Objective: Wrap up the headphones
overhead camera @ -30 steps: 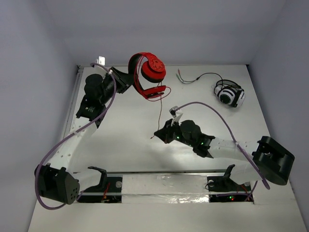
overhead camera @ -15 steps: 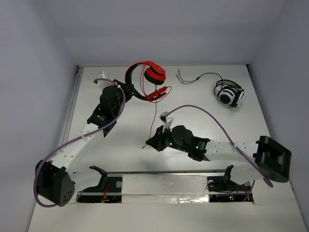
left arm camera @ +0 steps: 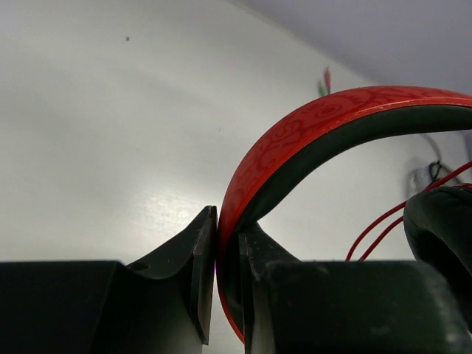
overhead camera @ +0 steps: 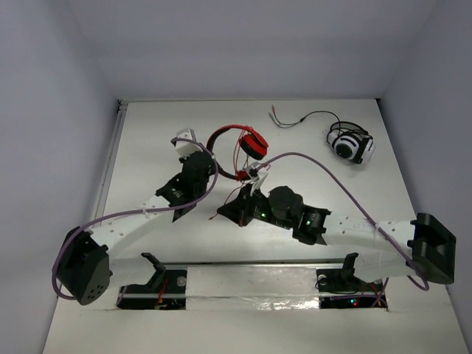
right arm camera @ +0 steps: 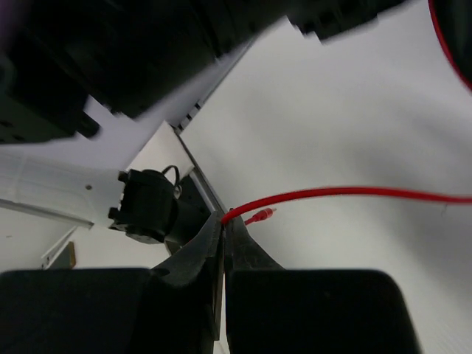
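While the left claw (left arm camera: 227, 221) clamps the red over-ear headphones (overhead camera: 254, 142) by the headband (left arm camera: 317, 122), the right claw (right arm camera: 223, 221) pinches their thin red cable (right arm camera: 332, 193) just this side.

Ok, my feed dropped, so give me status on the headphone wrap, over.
Left gripper shut on headband of red headphones. Right gripper shut on red cable. White headphones far right, well apart.
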`<control>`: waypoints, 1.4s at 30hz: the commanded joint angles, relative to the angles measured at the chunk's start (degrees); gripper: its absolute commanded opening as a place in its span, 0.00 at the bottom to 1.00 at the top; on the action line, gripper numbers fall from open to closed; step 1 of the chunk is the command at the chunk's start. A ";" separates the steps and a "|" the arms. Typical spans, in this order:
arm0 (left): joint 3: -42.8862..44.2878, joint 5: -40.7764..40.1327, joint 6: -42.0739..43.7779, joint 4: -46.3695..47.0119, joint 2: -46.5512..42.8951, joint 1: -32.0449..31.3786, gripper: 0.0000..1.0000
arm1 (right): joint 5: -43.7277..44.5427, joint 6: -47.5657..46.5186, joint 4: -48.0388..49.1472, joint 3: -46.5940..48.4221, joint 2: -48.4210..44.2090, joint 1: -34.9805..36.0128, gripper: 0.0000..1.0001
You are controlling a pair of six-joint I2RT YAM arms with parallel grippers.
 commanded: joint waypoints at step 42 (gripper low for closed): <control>-6.42 11.40 -4.10 3.17 0.32 -5.30 0.00 | 47.94 2.45 33.01 -8.84 -3.81 0.36 0.00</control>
